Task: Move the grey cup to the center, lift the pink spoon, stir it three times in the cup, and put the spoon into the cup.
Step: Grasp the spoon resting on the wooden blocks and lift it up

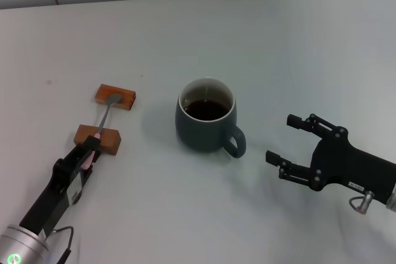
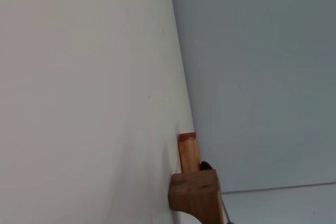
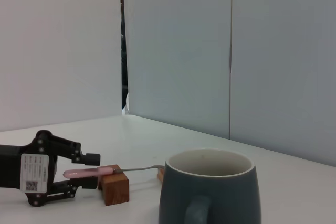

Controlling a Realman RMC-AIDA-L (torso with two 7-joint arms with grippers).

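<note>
The grey cup (image 1: 206, 127) stands mid-table with dark liquid inside, its loop handle turned toward my right gripper (image 1: 279, 137). That gripper is open and empty, a short way from the handle. The pink spoon (image 1: 99, 133) lies bridged across two brown wooden blocks, its metal bowl on the far block (image 1: 116, 97) and its pink handle over the near block (image 1: 97, 138). My left gripper (image 1: 90, 151) is open, with a finger on each side of the handle's end. The right wrist view shows the cup (image 3: 209, 190), the spoon (image 3: 89, 172) and the left gripper (image 3: 84, 172) with gaps on both sides of the handle.
The white table (image 1: 278, 47) runs back to a pale wall. In the left wrist view the two wooden blocks (image 2: 195, 195) show, seen end on along the tabletop, with part of the spoon's metal.
</note>
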